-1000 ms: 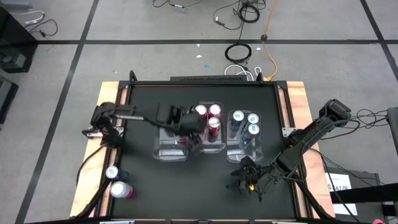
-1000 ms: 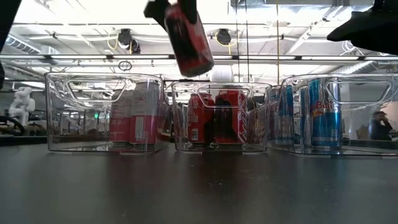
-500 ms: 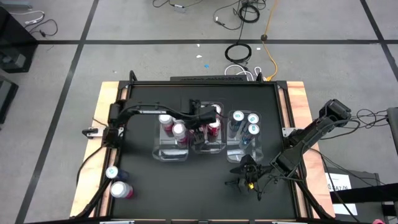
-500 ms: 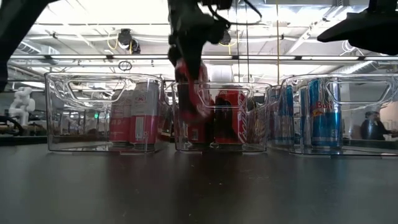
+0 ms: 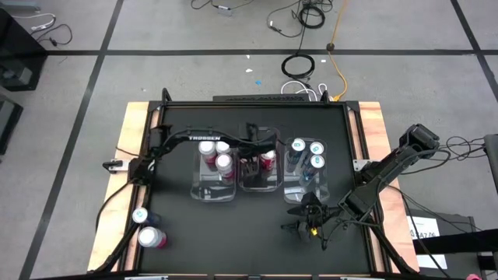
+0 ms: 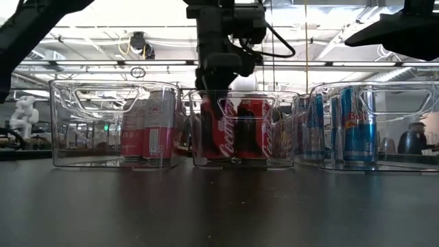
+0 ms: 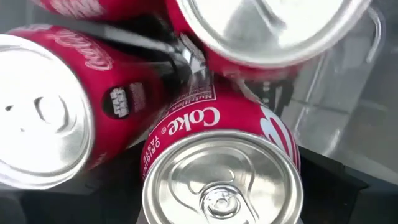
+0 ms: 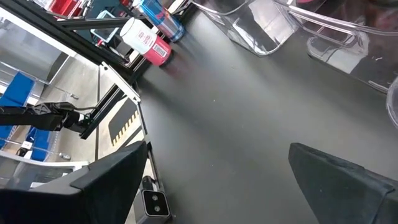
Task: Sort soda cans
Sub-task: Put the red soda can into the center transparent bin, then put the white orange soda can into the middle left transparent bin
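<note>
Lowering a red can into the middle bin, the left gripper is seen deep among cans already packed there.

The red Coke can appears pinched in the left jaws, though the fingers themselves are hidden, so the grip is judged rather than seen. A tip or jam is the risk: neighbouring red cans touch it on two sides, and a release at a tilt could leave it leaning on them or wedged against the middle bin. At nine o'clock of it, the left bin holds pink-and-white cans; at three o'clock, the right bin holds teal cans. Two loose cans wait at the table's seven o'clock corner. The right gripper rests with jaws spread near five o'clock, well apart.
</note>
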Controlling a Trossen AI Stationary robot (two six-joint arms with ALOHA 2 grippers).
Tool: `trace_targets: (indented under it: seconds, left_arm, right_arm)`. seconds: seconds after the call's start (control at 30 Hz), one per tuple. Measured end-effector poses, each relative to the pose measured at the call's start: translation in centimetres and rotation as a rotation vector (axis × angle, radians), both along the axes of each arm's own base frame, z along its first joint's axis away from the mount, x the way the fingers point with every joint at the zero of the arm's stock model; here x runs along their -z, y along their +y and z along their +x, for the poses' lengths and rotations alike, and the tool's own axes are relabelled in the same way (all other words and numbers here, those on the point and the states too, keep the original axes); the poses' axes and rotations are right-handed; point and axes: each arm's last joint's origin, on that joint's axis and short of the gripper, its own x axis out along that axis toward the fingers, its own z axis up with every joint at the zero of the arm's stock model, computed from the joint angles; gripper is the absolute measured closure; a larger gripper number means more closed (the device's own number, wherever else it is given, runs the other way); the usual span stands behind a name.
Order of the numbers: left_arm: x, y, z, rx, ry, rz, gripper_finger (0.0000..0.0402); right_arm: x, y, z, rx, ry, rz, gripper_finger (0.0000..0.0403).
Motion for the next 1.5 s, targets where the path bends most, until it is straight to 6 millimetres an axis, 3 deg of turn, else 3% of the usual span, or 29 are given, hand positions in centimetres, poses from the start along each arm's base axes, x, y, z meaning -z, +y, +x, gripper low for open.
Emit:
trace_targets:
  seconds: [0.47, 0.8, 1.0, 1.13, 1.27, 1.5]
  left_arm:
    - [-0.1, 0.3, 0.6, -0.012, -0.062, 0.02, 0.0067]
    - [-0.2, 0.3, 0.6, -0.013, -0.066, 0.026, 0.0009]
    - [-0.7, 0.3, -0.1, -0.033, -0.002, 0.016, 0.0002]
    - [-2.0, 0.4, -0.9, -0.112, 0.053, 0.002, 0.0002]
    - [-4.7, -0.2, -1.8, -0.194, 0.021, -0.007, 0.0002]
    - [-9.6, -4.1, -4.2, -0.295, -0.111, -0.043, 0.0002]
  right_arm:
    - [0.0, 0.0, 0.0, 0.003, 0.0, 0.006, 0.0018]
    - [0.0, 0.0, 0.0, 0.004, 0.001, 0.01, 0.0018]
    - [0.0, 0.0, 0.0, 0.003, 0.001, 0.011, 0.0018]
    - [0.0, 0.0, 0.0, -0.006, 0.003, 0.004, 0.0018]
    - [0.0, 0.0, 0.0, -0.02, 0.004, -0.02, 0.0018]
    - [0.1, 0.1, -0.1, -0.034, 0.013, -0.037, 0.0018]
